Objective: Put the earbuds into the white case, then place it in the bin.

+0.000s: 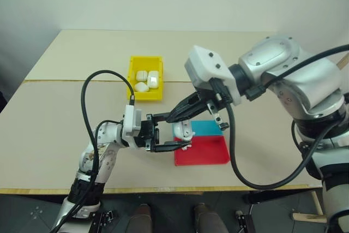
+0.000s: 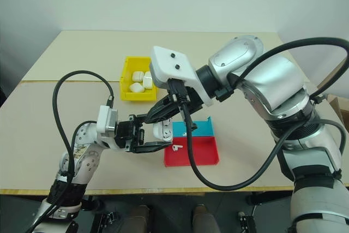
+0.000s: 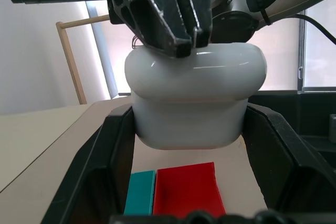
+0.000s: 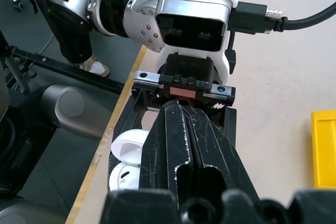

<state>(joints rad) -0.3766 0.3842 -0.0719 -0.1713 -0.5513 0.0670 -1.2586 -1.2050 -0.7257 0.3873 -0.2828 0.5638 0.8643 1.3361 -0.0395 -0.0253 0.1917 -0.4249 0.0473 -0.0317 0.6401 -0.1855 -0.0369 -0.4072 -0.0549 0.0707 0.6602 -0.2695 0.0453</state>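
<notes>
My left gripper (image 1: 175, 132) is shut on the white case (image 1: 184, 131) and holds it just above the trays; its black fingers (image 3: 100, 171) flank the case (image 3: 194, 98) on both sides. My right gripper (image 1: 170, 118) is shut, with its tips pressed together and resting against the case's top (image 3: 178, 45). One earbud (image 2: 176, 148) lies on the red tray, just below the held case. The yellow bin (image 1: 132, 72) stands farther back on the table, with several white cases inside it.
A shallow red tray (image 1: 210, 154) and a blue tray (image 1: 210, 128) lie side by side under and right of the grippers, near the table's front edge (image 1: 163, 190). A seam crosses the tabletop (image 1: 65, 81) behind the arms.
</notes>
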